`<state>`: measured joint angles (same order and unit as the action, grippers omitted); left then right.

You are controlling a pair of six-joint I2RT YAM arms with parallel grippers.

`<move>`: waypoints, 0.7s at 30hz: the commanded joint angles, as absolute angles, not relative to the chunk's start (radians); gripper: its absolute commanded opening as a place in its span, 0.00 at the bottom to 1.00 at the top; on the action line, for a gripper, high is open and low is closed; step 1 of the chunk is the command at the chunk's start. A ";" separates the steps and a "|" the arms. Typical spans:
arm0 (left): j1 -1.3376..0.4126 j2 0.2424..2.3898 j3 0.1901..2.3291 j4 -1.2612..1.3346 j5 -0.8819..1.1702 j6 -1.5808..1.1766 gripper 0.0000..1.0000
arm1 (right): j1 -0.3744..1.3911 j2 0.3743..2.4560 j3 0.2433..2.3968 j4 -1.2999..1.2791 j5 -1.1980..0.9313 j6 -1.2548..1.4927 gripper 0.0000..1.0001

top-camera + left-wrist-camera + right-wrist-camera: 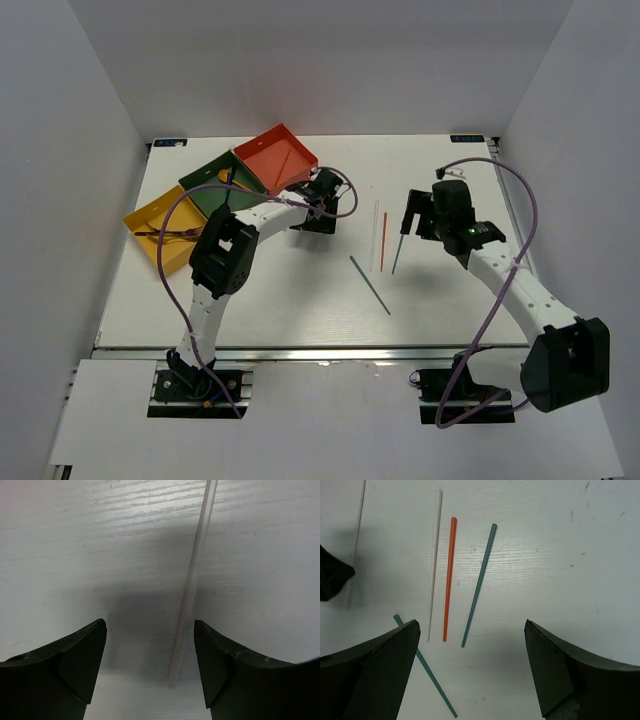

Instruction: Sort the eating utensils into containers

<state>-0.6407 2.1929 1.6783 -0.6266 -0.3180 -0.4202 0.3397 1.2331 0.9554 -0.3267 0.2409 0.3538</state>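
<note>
White worktop (300, 310) carries a yellow box (137, 221), green box (203, 182), red box (275, 158), then the left hand (150, 624) open and empty over a pale chopstick (192, 580), a red chopstick (449, 580), teal chopsticks (479, 585), and the right hand (471, 626) wide open, empty.

On the white desk (570, 555), the fingers (380, 675) stand wide apart at 7 and 5 o'clock, nothing between them gripped. Toward 12 o'clock lie a silver chopstick (435, 565), an orange-red chopstick (449, 577) and a teal chopstick (479, 585), side by side, not touching. A second teal chopstick (432, 677) slants at 7 o'clock beside the left-hand finger.
</note>
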 commanded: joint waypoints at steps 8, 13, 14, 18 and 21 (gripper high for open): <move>-0.679 2.290 1.796 -0.767 -0.281 -0.341 0.50 | 0.339 1.089 0.959 -0.308 0.150 0.293 0.89; -0.684 2.313 1.772 -0.759 -0.247 -0.357 0.55 | 0.339 1.083 0.963 -0.308 0.150 0.291 0.89; -0.684 2.316 1.767 -0.755 -0.242 -0.357 0.57 | 0.337 1.080 0.960 -0.307 0.146 0.290 0.89; -0.686 2.310 1.738 -0.739 -0.230 -0.362 0.53 | 0.339 1.068 0.953 -0.304 0.152 0.282 0.89; -0.684 2.319 1.720 -0.735 -0.204 -0.357 0.40 | 0.337 1.062 0.953 -0.302 0.149 0.282 0.89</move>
<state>-0.6827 2.2665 1.7859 -0.6727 -0.2501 -0.3679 0.3401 1.0885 0.9421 -0.3386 0.1535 0.3027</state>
